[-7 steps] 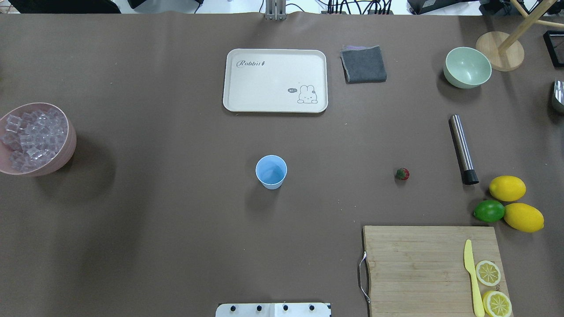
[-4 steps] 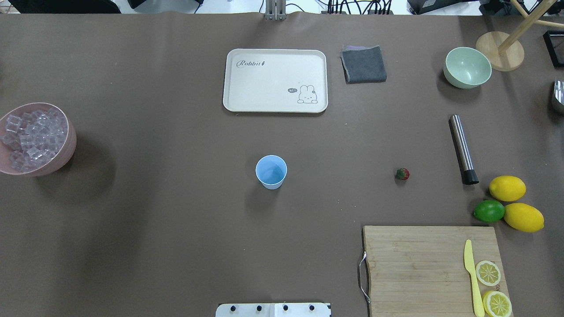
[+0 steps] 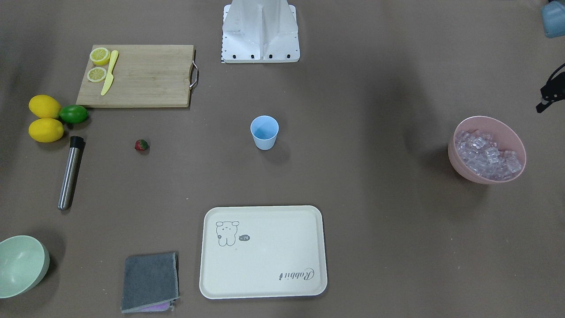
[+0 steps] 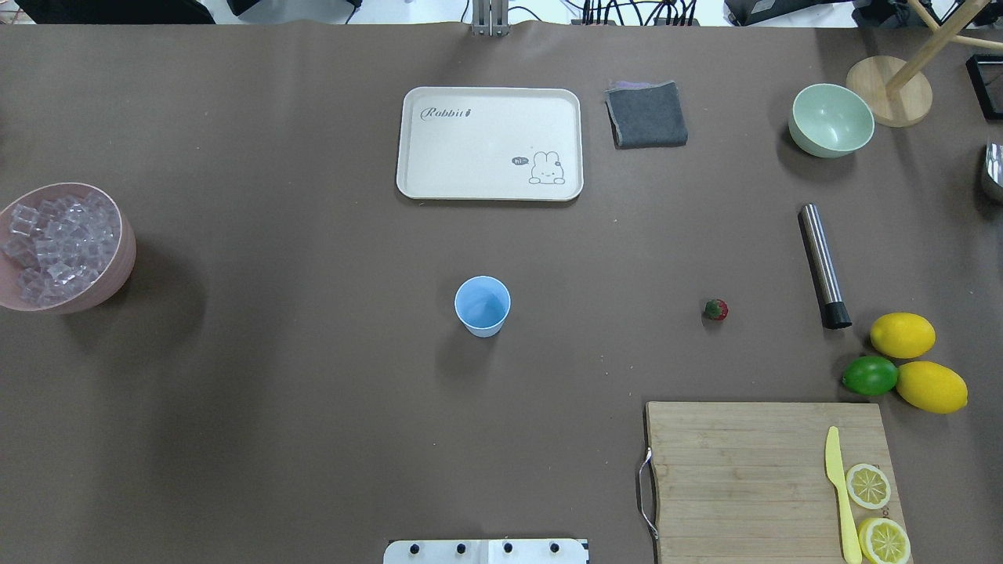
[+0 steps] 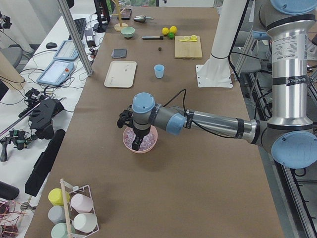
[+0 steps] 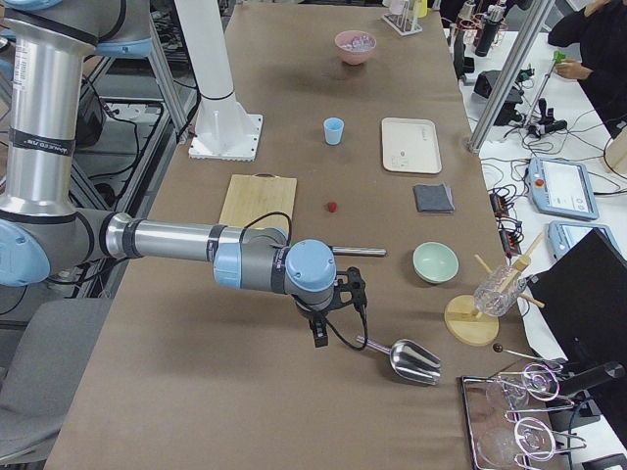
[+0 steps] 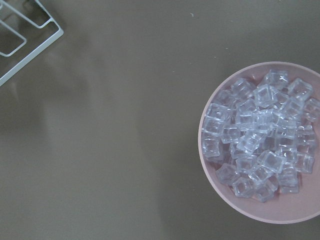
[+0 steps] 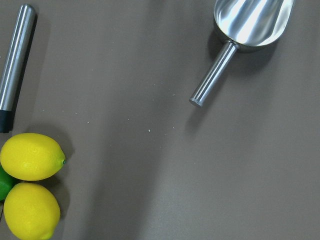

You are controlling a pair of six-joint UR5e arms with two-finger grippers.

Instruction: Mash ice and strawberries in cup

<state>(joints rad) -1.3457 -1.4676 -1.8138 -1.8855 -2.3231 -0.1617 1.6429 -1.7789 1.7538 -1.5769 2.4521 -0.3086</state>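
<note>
The light blue cup stands upright and empty mid-table; it also shows in the front view. The tiny red strawberry lies on the table to its right. The ice fills a pink bowl at the left edge, and the left wrist view looks down on the ice. My left gripper hangs just over that bowl. My right gripper hovers above the table near a steel scoop. I cannot tell whether either gripper is open or shut.
A steel muddler, two lemons and a lime lie right of the strawberry. A cutting board holds a yellow knife and lemon slices. A cream tray, grey cloth and pale green bowl sit at the back.
</note>
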